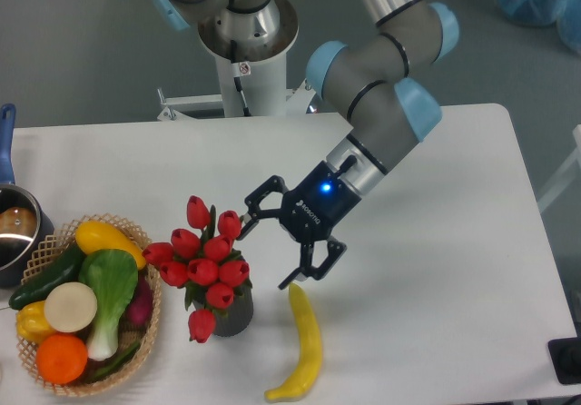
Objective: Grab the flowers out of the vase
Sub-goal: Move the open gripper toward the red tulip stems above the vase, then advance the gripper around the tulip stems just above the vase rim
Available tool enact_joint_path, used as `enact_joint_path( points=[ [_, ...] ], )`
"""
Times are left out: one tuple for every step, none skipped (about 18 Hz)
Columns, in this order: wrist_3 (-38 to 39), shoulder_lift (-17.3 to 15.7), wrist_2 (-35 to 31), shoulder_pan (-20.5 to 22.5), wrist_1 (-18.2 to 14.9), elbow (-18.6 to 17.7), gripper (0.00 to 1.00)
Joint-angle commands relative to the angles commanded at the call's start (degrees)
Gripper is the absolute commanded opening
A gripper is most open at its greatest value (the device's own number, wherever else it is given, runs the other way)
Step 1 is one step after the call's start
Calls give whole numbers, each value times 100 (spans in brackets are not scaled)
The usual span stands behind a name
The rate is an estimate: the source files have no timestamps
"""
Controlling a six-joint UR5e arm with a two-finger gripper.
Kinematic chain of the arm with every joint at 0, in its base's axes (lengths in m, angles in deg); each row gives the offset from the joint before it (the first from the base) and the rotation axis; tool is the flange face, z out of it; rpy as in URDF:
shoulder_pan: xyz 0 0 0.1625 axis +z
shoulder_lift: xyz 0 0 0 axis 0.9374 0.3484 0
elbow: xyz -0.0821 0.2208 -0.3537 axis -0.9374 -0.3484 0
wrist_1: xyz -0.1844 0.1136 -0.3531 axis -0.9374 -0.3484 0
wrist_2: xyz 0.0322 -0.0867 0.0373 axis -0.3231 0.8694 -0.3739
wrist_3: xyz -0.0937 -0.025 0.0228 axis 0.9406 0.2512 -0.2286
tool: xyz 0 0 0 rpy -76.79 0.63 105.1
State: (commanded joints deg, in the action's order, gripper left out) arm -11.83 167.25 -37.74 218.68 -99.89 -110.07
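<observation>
Red tulip flowers [201, 261] (tightly bunched)
</observation>
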Motion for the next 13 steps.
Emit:
enact_joint_path(
  points=[
    [0, -9, 9, 0, 0, -44, 100],
    [-9, -17, 9, 9, 9, -88, 100],
    [-44, -26, 0, 0, 9, -140, 100],
    [-131, -35, 0, 0, 9, -219, 100],
    [-271, -44, 0, 0, 9, -263, 100],
    [-386, -44, 9, -9, 0, -281, 100],
    [-413, -44, 9, 9, 0, -342, 100],
    [-413, -44, 9, 17, 0, -343, 100],
    [-413, -53, 9, 9, 9, -343, 100],
    [-413, -44, 17, -17, 9, -317, 100],
    [-404, -35, 105, -52, 9, -290, 100],
    [-413, -9, 219, -88, 9, -264, 100],
    [-387, 35, 315, -97, 0, -229, 100]
  ],
)
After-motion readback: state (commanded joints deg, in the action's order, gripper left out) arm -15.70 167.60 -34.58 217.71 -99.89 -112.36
